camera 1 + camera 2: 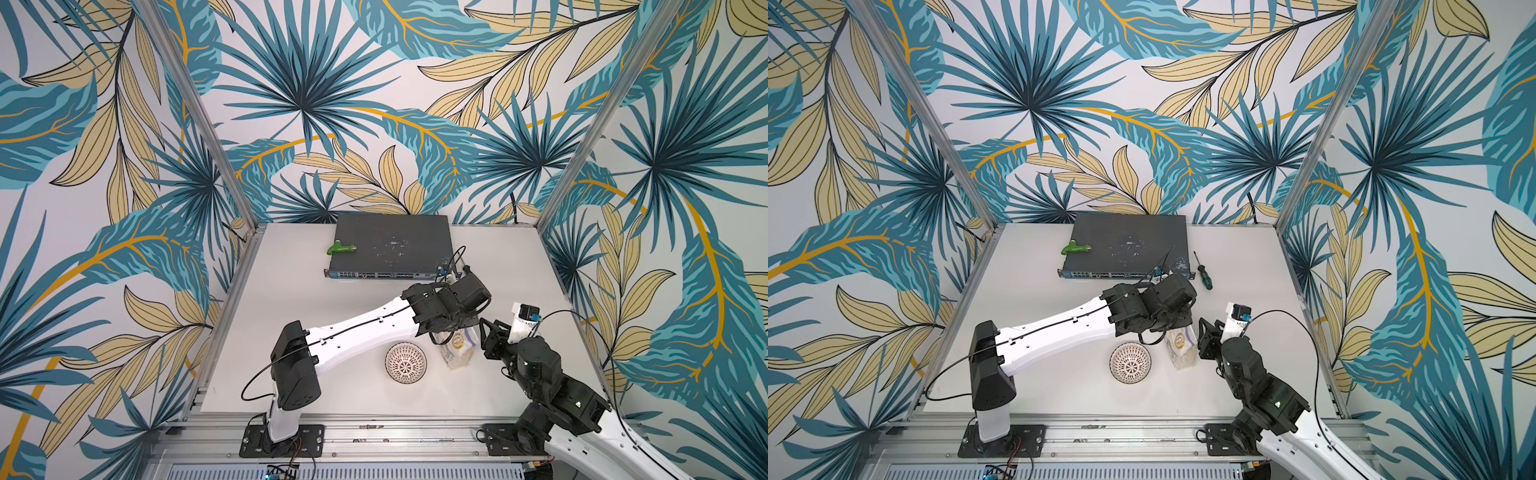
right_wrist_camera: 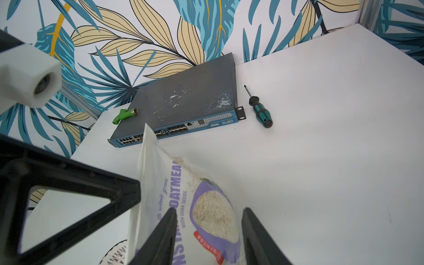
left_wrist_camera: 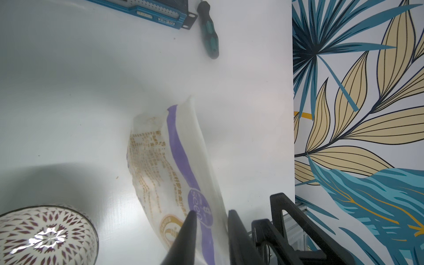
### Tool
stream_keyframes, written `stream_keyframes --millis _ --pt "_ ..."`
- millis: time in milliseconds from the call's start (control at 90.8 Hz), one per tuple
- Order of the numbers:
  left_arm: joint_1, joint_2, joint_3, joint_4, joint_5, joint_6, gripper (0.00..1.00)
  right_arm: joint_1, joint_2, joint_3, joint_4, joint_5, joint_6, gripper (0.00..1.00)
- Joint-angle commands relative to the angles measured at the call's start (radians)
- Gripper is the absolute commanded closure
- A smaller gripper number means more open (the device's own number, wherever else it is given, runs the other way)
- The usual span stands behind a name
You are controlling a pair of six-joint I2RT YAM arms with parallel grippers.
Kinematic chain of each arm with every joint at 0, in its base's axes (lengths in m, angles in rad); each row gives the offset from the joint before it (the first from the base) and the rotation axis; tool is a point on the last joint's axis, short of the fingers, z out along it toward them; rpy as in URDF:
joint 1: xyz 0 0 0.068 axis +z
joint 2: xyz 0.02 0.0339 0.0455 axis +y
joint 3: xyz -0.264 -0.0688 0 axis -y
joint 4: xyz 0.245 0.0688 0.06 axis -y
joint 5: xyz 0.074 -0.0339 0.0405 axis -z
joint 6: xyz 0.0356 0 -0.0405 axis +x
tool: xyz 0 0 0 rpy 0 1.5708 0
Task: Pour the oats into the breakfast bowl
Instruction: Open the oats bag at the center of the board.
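The oats are in a clear pouch (image 1: 457,353) (image 1: 1181,352) with a purple-and-white label, which is held up above the white table just right of the breakfast bowl (image 1: 405,362) (image 1: 1130,362). The bowl is small and white with a dark lattice pattern. My left gripper (image 3: 212,221) reaches in from the left. Its jaws stand narrow, and the pouch's (image 3: 165,165) side edge fills the gap between them. From the other side, my right gripper (image 2: 210,221) has its jaws wider across the pouch's (image 2: 183,195) belly, not yet closed on it. Each wrist view catches the bowl (image 3: 46,236) (image 2: 114,252) beside the pouch.
A dark network switch (image 1: 390,245) lies at the back of the table with a green pipe fitting (image 1: 340,248) on its left corner. A green-handled screwdriver (image 1: 1203,276) (image 2: 259,110) lies right of the switch. Patterned walls and aluminium posts close in both sides.
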Motion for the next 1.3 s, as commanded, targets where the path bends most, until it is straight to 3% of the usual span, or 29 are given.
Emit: stream_keyframes --millis 0,430,661,826,903,1036,1168,1289 --pt "0.0 0.016 0.021 0.001 0.01 -0.012 0.74 0.0 -0.003 -0.02 0.018 -0.009 0.009 0.5" --pt "-0.002 -0.006 -0.021 -0.003 0.014 -0.031 1.0 0.0 -0.023 -0.011 0.021 -0.043 0.015 0.48" --pt "-0.001 -0.016 -0.029 -0.012 0.006 -0.022 1.0 0.0 0.037 0.11 -0.058 -0.099 0.035 0.5" --pt "-0.001 -0.047 -0.074 0.008 -0.004 -0.026 1.0 -0.006 0.119 0.291 -0.235 0.051 -0.047 0.52" --pt "-0.001 -0.054 -0.095 0.028 0.011 -0.033 1.0 -0.034 0.146 0.347 -0.242 0.042 -0.113 0.51" --pt "-0.002 -0.059 -0.11 0.045 0.033 -0.042 1.0 -0.159 0.271 0.394 -0.197 -0.104 -0.209 0.47" --pt "-0.001 -0.065 -0.126 0.071 0.029 -0.048 1.0 -0.383 0.397 0.437 -0.135 -0.26 -0.296 0.47" --pt "-0.002 -0.056 -0.122 0.077 0.035 -0.05 1.0 -0.679 0.469 0.529 -0.086 -0.581 -0.327 0.47"
